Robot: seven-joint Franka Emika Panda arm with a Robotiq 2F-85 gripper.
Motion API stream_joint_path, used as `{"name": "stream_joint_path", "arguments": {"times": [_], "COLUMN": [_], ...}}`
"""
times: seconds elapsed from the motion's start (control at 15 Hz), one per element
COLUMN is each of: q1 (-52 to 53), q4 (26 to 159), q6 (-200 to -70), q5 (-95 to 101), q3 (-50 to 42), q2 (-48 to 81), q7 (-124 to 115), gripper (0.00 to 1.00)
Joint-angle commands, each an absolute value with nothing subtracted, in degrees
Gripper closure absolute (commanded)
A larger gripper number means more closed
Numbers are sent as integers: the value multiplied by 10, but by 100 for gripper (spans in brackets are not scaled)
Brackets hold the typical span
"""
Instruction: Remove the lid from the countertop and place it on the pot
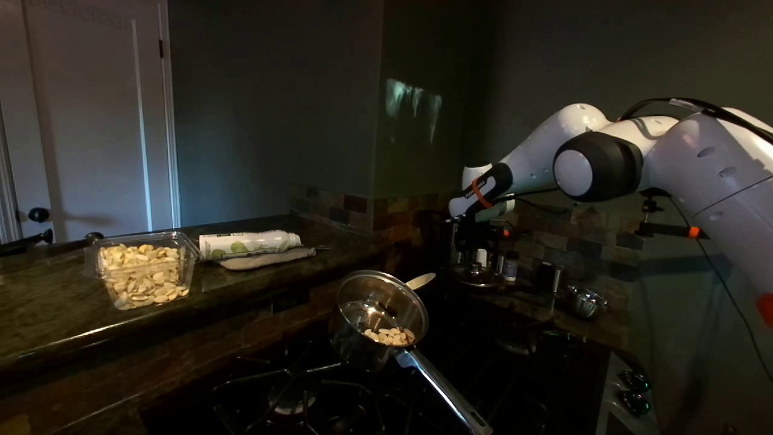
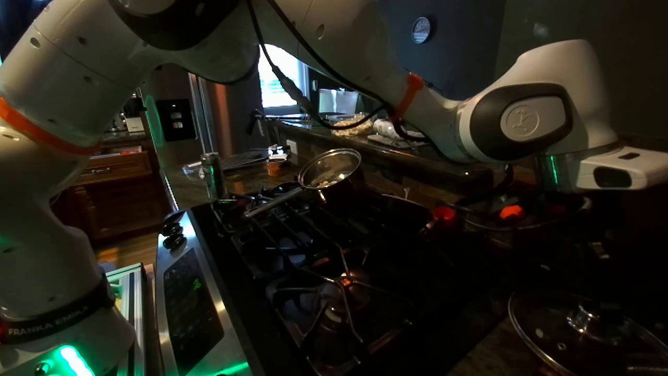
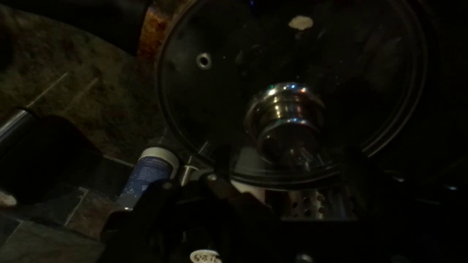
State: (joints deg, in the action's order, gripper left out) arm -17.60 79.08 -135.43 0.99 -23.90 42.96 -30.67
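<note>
The lid is round clear glass with a steel rim and knob. It fills the top of the wrist view (image 3: 285, 98), lies on the dark counter in an exterior view (image 1: 480, 279), and shows at the lower right of an exterior view (image 2: 584, 329). My gripper (image 1: 468, 244) is over the lid. In the wrist view my gripper (image 3: 289, 159) is open, its dark fingers either side of the knob in the picture. I cannot tell if they touch it. The steel pot (image 1: 356, 344), with a long handle and pale pieces inside, stands on the stove; it also shows in an exterior view (image 2: 326, 169).
A blue bottle (image 3: 146, 175) and a perforated steel holder (image 3: 314, 204) stand close by the lid. A small steel bowl (image 1: 584, 301) is near the stove. A raised ledge holds a clear tub (image 1: 148, 272) and a white-green tube (image 1: 250, 244). A wall stands behind the gripper.
</note>
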Motion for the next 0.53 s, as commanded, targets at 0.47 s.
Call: {"name": "stream_joint_path", "arguments": {"times": [0.47], "q1": [-148], "q4": [975], "q6": [-1193], "q5": [5], "q3": [-206], "q2": [154], "q7": [-105], "gripper": [0]}}
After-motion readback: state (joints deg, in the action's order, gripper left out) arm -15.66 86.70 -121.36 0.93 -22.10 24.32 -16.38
